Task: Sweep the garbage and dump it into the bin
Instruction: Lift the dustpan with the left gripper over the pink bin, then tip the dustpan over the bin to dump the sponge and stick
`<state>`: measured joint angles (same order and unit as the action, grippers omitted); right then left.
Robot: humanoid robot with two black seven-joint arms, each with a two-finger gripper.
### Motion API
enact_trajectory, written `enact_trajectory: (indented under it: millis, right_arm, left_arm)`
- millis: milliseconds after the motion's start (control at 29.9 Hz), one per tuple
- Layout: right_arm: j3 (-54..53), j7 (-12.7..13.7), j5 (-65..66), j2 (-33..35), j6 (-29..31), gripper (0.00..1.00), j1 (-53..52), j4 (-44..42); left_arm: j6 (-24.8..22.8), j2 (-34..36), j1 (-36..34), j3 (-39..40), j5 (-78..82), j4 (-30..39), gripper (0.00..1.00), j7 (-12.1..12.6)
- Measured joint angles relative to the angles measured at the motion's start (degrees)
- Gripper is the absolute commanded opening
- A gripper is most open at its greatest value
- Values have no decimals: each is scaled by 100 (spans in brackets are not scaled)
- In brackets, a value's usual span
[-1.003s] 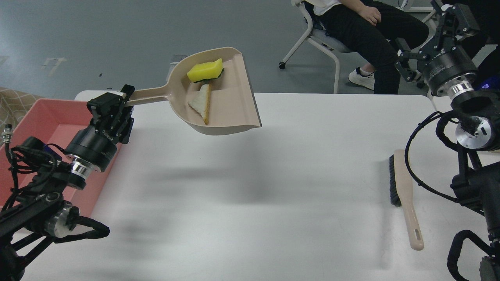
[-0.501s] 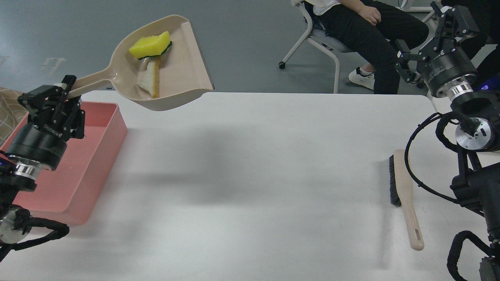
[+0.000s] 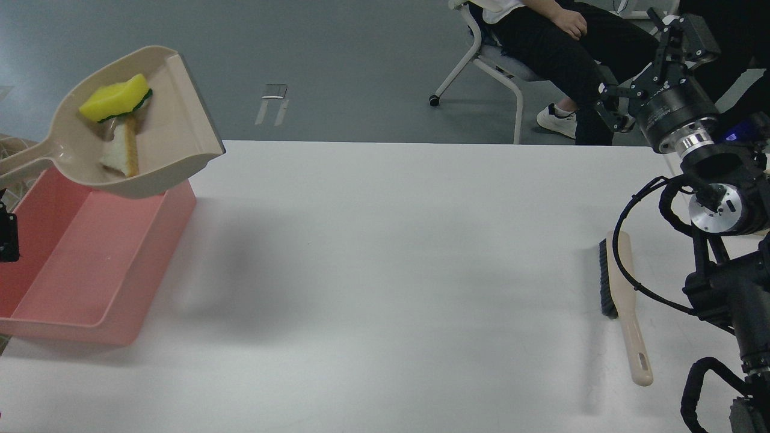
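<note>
The beige dustpan (image 3: 171,129) hangs tilted in the air over the far end of the pink bin (image 3: 90,276) at the left. The garbage lies in the pan: the yellow sponge piece (image 3: 115,98) with green backing, and the pale strip (image 3: 120,157) below it. The pan's handle runs off the left edge, where my left gripper holds it out of view. Only a black sliver of that arm (image 3: 7,231) shows. My right gripper (image 3: 674,27) is raised at the far right, beyond the table edge, open and empty.
The beige dark-bristled brush (image 3: 622,294) lies on the white table (image 3: 391,270) at the right, near my right arm. A seated person (image 3: 559,36) on a white chair is behind the table's far edge.
My left arm has carried the dustpan with the garbage leftwards, from above the table to over the bin, and its gripper has left the view. The right gripper shifted slightly left.
</note>
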<state>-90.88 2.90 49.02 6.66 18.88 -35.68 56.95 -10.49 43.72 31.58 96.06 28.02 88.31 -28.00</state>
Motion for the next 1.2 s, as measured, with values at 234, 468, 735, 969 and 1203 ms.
enact_trajectory:
  millis: [234,468,735,969,1203]
  right_arm:
    - [66,0,2,-15,5,100,0,0]
    - [89,0,2,-9,13,100,5,-17]
    - [81,0,-1,25,50,100,76,12]
    - [76,0,-6,32,55,100,94,33]
    - [54,0,-37,12,55,100,198,89]
  left_arm:
    - [-328,-207,489,656,18,-320,19,0]
    - [-584,-231,591,771,89,-1077,19,0]
    - [-605,-225,664,788,301,-1416,20,0]
    - [-567,-194,824,926,854,-1499,19,0]
    - [-533,-88,842,1007,1138,-1567,19,0]
